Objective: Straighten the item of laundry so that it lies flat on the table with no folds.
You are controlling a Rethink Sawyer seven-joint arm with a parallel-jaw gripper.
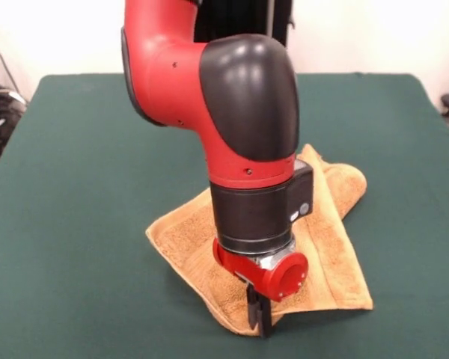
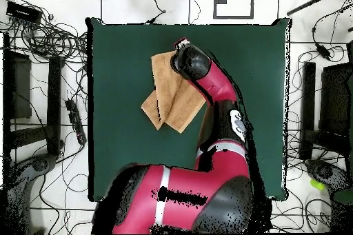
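The item of laundry (image 1: 335, 254), an orange-tan towel, lies crumpled on the green table (image 1: 75, 187) with its right rear part folded over itself. In the overhead view the item of laundry (image 2: 169, 94) shows as overlapping layers near the table's (image 2: 124, 46) middle. My gripper (image 1: 259, 315) points down, slightly tilted, at the towel's front edge, its fingers (image 1: 252, 307) close together and pinching the cloth there. From above, the arm's wrist covers the gripper (image 2: 181, 45) at the towel's upper edge.
The red and black arm (image 1: 232, 112) hides the towel's middle in the front view. Green tabletop runs wide on every side of the towel. Cables and equipment (image 2: 41, 39) lie on the floor beyond the table's edges.
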